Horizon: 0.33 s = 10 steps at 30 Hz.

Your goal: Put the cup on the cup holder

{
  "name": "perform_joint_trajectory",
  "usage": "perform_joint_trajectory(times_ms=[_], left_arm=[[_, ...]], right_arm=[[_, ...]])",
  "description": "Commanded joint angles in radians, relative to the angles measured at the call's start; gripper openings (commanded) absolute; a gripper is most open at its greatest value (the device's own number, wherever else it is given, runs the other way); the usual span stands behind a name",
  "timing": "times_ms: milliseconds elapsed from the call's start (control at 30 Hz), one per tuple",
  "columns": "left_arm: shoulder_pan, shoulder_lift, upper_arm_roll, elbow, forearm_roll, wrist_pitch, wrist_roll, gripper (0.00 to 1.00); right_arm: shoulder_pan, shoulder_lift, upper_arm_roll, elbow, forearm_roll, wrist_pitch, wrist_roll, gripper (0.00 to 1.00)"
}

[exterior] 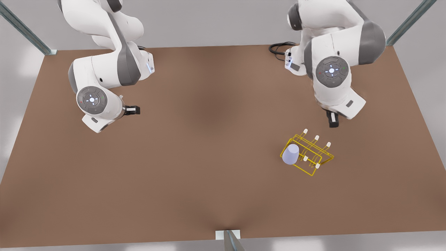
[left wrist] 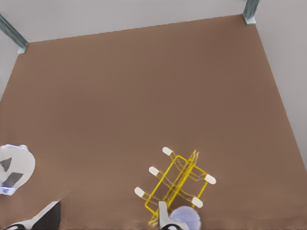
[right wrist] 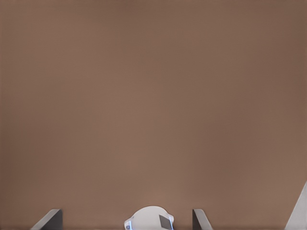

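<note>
I have the cup (exterior: pixel 290 154) at the cup holder (exterior: pixel 315 153), on the part of the brown table (exterior: pixel 195 157) toward the front view's right. The lavender tumbler stands at the end of the yellow wire rack that faces the front view's left, inside the frame's outline and touching the wires. I count five white-capped prongs standing free. The cup occupies the corner where a sixth would be, though I cannot tell whether it sits over a prong.

My left gripper (exterior: pixel 333 119) hangs on the arm at the front view's right, just behind the rack and apart from it, with nothing in its grasp. From its wrist camera I see the left gripper (left wrist: pixel 105 213) with its fingers (left wrist: pixel 48 215) spread wide. The cup holder (left wrist: pixel 180 179) lies just ahead of them and the cup (left wrist: pixel 186 218) is close beside one fingertip. I cannot tell from this angle whether they touch.

My right gripper (exterior: pixel 132 110) is on the arm at the front view's left, well apart from the rack, over bare table, and that arm waits. Its wrist camera shows the right gripper (right wrist: pixel 125 213) with fingers (right wrist: pixel 50 219) parted, holding nothing, above plain brown table (right wrist: pixel 153 96).

A black cable (exterior: pixel 280 48) is coiled at the far edge of the table.
</note>
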Motion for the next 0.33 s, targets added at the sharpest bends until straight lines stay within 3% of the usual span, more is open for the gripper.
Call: perform_joint_trajectory(times_ms=[0,33,67,133,300], left_arm=[[0.43,-0.087,-0.671,-0.007,0.061,0.026,0.87,1.0],[0.629,-0.179,-0.953,-0.185,0.195,0.127,0.877,1.0],[0.644,-0.327,-0.89,-0.426,0.194,0.247,1.287,1.0],[0.664,-0.313,-0.853,-0.332,0.137,0.04,1.597,1.0],[0.69,-0.258,-0.848,-0.329,0.134,0.077,1.539,1.0]], right_arm=[[0.0,-0.002,0.0,0.0,-0.002,0.0,-0.005,1.0],[0.0,-0.002,0.0,0.0,0.0,0.0,-0.006,1.0],[-0.001,-0.002,-0.001,0.0,0.0,0.0,-0.006,1.0],[-0.001,-0.002,-0.001,0.0,0.0,0.0,-0.005,1.0],[0.0,-0.002,-0.001,0.0,0.0,0.0,-0.003,1.0]])
